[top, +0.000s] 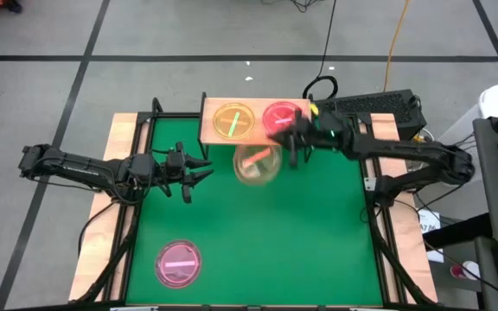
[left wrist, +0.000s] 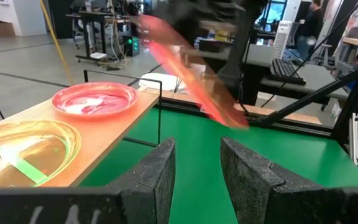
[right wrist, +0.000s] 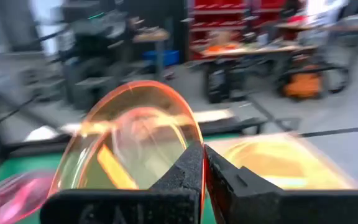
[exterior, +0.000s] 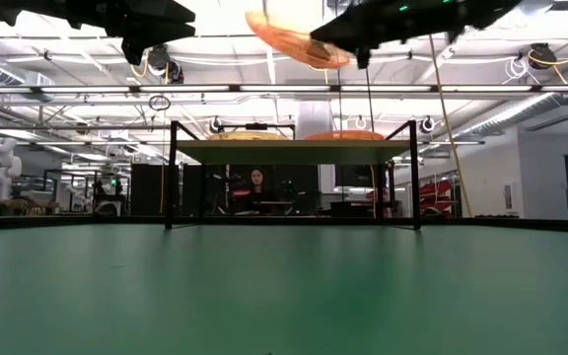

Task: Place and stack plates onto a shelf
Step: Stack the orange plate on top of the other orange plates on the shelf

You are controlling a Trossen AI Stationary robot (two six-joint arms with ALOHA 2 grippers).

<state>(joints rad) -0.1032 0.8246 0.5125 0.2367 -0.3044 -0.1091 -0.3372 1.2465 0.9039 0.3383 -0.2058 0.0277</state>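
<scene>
Over the green table (top: 258, 233), toward twelve o'clock, the shelf (top: 210, 130) already carries an amber plate (top: 233, 121) and a pink plate (top: 279, 117) side by side. The right gripper (top: 290, 149) is pinched shut on the rim of a third, orange plate (top: 258, 164), held tilted just off the shelf's front edge. I'd level it first, centre it over one plate, then lower gently. The left gripper (top: 199, 171) waits at nine o'clock, fingers apart, holding nothing. One more pink plate (top: 178, 263) lies at seven o'clock.
</scene>
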